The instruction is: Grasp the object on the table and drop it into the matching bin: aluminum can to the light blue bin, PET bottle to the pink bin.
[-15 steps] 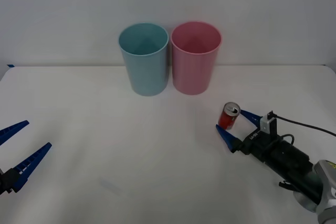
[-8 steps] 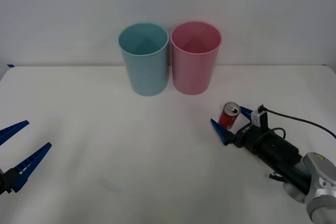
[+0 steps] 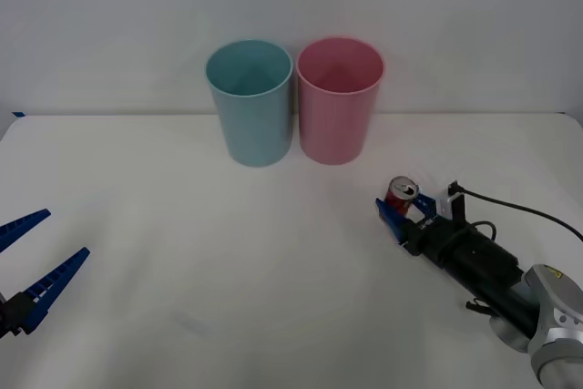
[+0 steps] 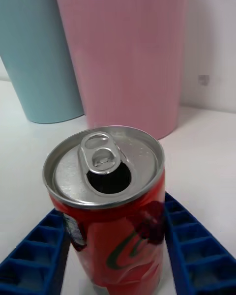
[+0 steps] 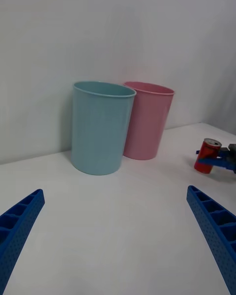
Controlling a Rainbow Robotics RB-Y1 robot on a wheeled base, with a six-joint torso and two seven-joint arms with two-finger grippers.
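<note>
Aluminum can is now pinched between the right gripper's blue fingers, which were spread half a second ago. Next, lift toward the light blue bin. Left gripper sits open, idle.

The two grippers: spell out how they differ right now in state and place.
The right gripper has closed on the red can, a blue finger against each side; the left gripper is spread open and holds nothing. The right one is in front of the pink bin; the left one hangs over the table's near left edge, far from the light blue bin. Both have blue ribbed fingers.
</note>
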